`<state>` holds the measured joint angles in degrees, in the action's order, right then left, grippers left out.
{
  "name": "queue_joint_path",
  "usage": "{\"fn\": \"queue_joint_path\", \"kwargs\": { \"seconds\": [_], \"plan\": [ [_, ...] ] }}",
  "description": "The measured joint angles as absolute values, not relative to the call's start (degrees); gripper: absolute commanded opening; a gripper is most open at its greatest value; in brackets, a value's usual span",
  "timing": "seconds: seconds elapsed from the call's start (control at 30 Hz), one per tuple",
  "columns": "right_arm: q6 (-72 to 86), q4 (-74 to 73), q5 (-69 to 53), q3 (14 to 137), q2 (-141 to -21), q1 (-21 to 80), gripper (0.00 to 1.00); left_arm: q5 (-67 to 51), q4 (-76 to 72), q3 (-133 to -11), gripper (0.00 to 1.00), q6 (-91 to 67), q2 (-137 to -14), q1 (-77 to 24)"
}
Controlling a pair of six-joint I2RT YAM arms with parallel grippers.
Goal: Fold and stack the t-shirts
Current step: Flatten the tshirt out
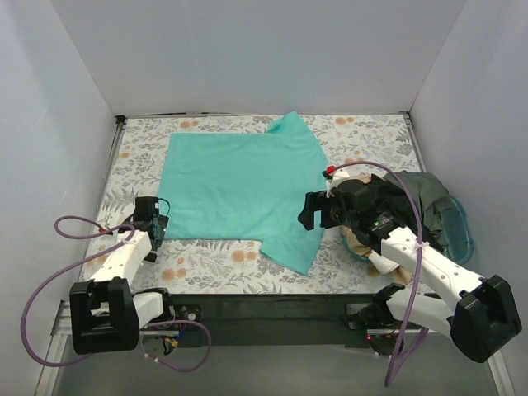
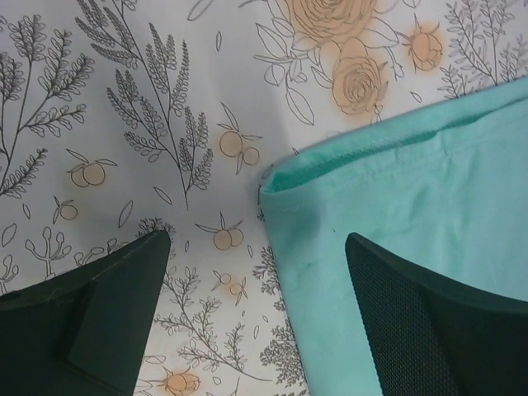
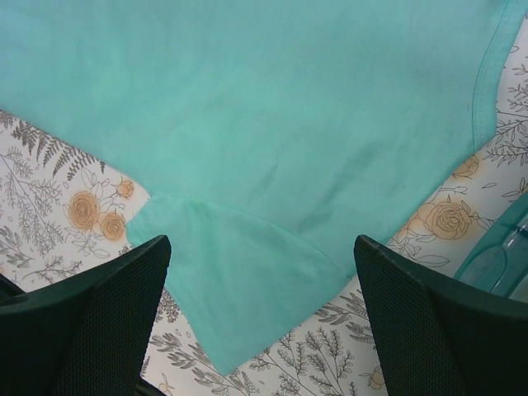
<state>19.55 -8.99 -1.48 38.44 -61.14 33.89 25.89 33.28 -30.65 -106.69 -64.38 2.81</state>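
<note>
We see a table [image 1: 371, 136] w/ a white cover printed in grey leaf sprigs & orange roses, boxed in on 3 sides by plain pale walls [image 1: 247, 49]; light is even, no hard shadows. A black rail [image 1: 264, 301] runs along the near edge btwn the two arm bases. The teal t-shirt [image 1: 239, 186] lies spread flat about mid-table, turned sideways: straight hem to the left, one sleeve pointing to the far side & the other sleeve [image 3: 239, 289] pointing to the near side, cloth mostly smooth w/ a few soft creases. The left gripper [image 2: 257, 247] is over the shirt's near-left hem corner, fingers wide apart w/ nothing btwn them but cover & cloth: one finger [image 2: 115, 297] is above bare floral print, the other above teal. We can't tell if either touches down. The right gripper [image 3: 260, 247] is over the near sleeve, also spread wide & holding nothing, the sleeve tip lying well below the fingers. At the table's right side a translucent blue tub [image 1: 460, 223] sits just beside the shirt, partly under the right arm, w/ a dark grey-olive shirt [image 1: 425, 194] heaped in it & a beige shirt [image 1: 356, 241] bunched at its near-left rim.
</note>
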Motion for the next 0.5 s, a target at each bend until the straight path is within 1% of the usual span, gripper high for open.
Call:
{"fn": "queue_joint_path", "kwargs": {
  "seconds": [0.13,0.33,0.5],
  "plan": [
    [19.53,-8.82,-1.45,37.47,-59.57,33.89,0.98,24.58,29.89,-29.47,0.77,-105.30,-65.28,5.61],
    [19.55,-8.82,-1.23,36.77,-57.58,33.89,0.98,22.76,23.77,-29.91,0.68,-102.89,-68.66,8.29],
    [19.57,-8.82,-1.23,36.71,-56.88,33.89,0.98,21.41,20.10,-30.79,0.56,-101.62,-71.57,9.78]
  ]
}}
